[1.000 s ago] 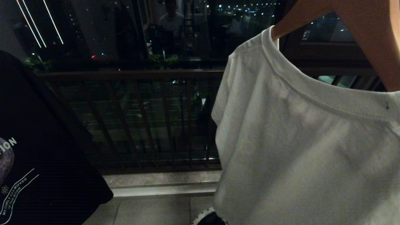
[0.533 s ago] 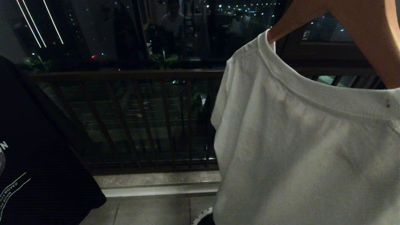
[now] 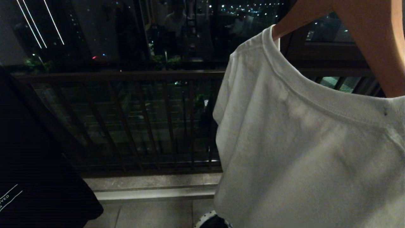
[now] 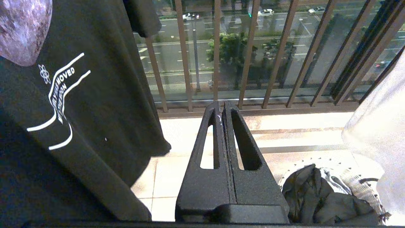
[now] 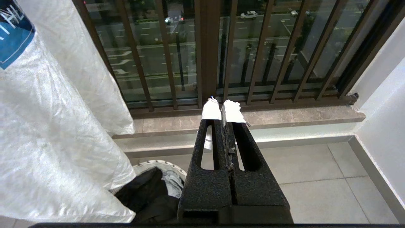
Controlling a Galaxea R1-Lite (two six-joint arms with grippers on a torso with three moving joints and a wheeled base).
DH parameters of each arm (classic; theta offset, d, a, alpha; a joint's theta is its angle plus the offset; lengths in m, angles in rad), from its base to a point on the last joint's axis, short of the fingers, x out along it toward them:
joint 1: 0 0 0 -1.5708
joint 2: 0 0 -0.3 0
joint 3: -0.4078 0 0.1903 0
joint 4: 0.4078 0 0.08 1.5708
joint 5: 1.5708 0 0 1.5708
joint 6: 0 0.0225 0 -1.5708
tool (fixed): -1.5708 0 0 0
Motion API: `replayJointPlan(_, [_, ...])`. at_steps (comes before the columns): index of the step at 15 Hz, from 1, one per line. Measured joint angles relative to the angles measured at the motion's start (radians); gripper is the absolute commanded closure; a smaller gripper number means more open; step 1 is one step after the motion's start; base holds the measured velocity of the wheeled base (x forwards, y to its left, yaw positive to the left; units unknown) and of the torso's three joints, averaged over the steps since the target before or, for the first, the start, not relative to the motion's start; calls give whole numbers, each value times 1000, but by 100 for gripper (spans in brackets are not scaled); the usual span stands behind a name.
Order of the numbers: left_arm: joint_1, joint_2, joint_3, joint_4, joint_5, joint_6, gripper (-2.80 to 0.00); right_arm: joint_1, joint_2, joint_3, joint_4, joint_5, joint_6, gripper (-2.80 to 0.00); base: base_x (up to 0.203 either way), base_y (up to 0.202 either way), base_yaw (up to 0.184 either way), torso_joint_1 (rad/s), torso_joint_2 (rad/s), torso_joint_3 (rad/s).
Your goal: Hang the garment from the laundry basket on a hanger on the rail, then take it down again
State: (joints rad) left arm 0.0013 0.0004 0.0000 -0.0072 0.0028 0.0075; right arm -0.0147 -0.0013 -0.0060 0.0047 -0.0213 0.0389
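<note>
The laundry basket (image 4: 357,188) stands on the balcony floor, a pale perforated round rim with a dark bunched garment (image 4: 316,196) inside. In the right wrist view the basket (image 5: 158,164) and that garment (image 5: 148,193) lie beside the hem of a hanging white T-shirt. In the head view only a sliver of the basket (image 3: 205,220) shows. The white T-shirt (image 3: 300,142) hangs on a wooden hanger (image 3: 370,38). The rail is out of view. My left gripper (image 4: 222,106) is shut and empty, above the floor. My right gripper (image 5: 223,107), with white-taped tips, is shut and empty too.
A black printed T-shirt (image 3: 31,164) hangs at the left. A brown balcony railing (image 3: 142,76) with upright bars runs across ahead, over a stone kerb (image 3: 152,186). A white wall (image 5: 386,104) closes the right side. Tiled floor (image 5: 316,183) lies between.
The black T-shirt has swung left, taking most of its print out of the head view. The white T-shirt and hanger sway slightly. Neither arm has moved.
</note>
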Motion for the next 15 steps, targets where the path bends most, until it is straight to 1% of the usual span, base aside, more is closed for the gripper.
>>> replayJointPlan(15, [0,0,0,0,0,0,0,1,0,0,0,0,0,0,0,0,0,0,0,0])
